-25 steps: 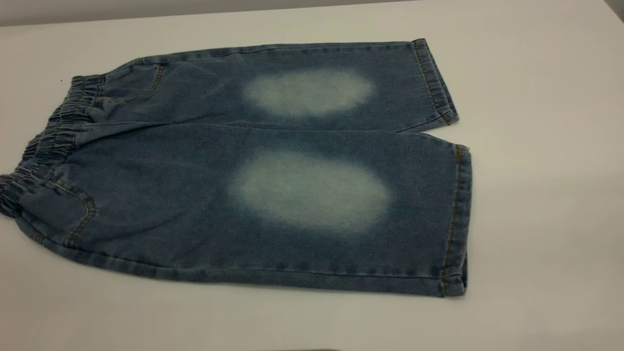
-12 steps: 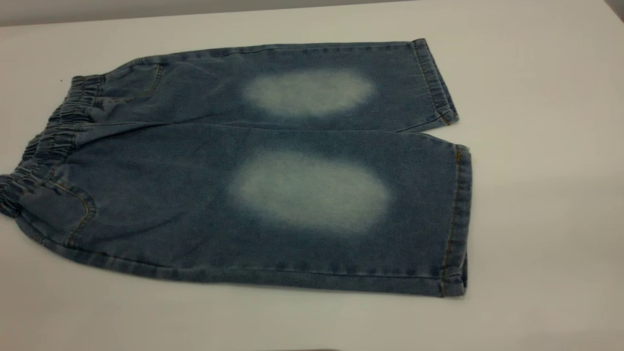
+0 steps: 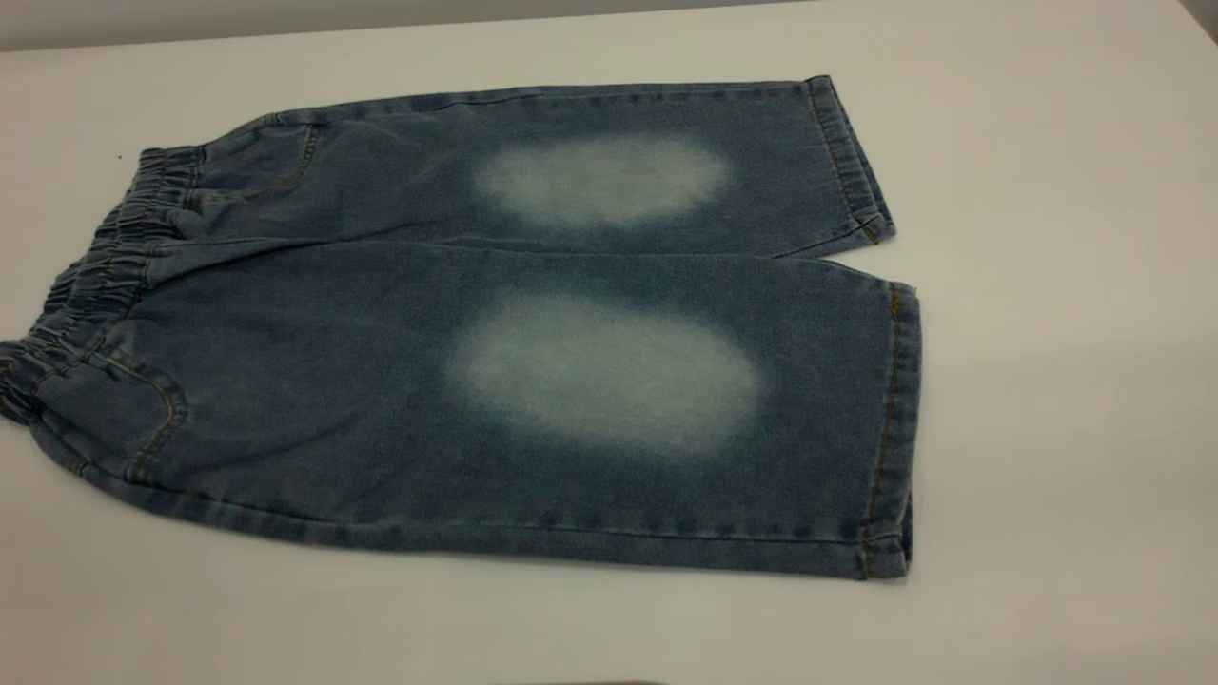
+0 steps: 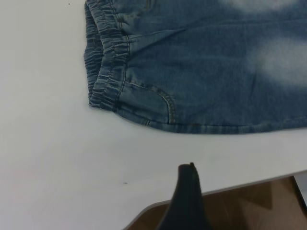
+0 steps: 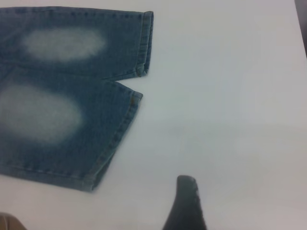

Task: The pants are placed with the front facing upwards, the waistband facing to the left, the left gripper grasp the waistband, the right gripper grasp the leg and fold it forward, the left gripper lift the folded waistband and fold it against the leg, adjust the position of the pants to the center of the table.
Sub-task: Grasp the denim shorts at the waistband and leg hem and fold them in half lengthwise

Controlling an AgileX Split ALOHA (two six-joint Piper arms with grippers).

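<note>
Blue denim pants [image 3: 381, 333] lie flat on the white table [image 3: 1056, 400], front up, with pale faded patches on both legs. The gathered waistband [image 3: 105, 276] is at the left and the leg hems [image 3: 890, 428] at the right. Neither gripper shows in the exterior view. In the left wrist view one black finger [image 4: 188, 196] of my left gripper hangs over the table's near edge, apart from the waistband [image 4: 108, 52]. In the right wrist view one black finger [image 5: 186, 203] of my right gripper is over bare table, apart from the leg hem [image 5: 120, 139]. Nothing is held.
The table's near edge [image 4: 230, 188] runs just by the left gripper's finger, with brown floor [image 4: 249, 208] beyond it. Bare table [image 5: 230, 96] surrounds the pants, widest to the right of the hems.
</note>
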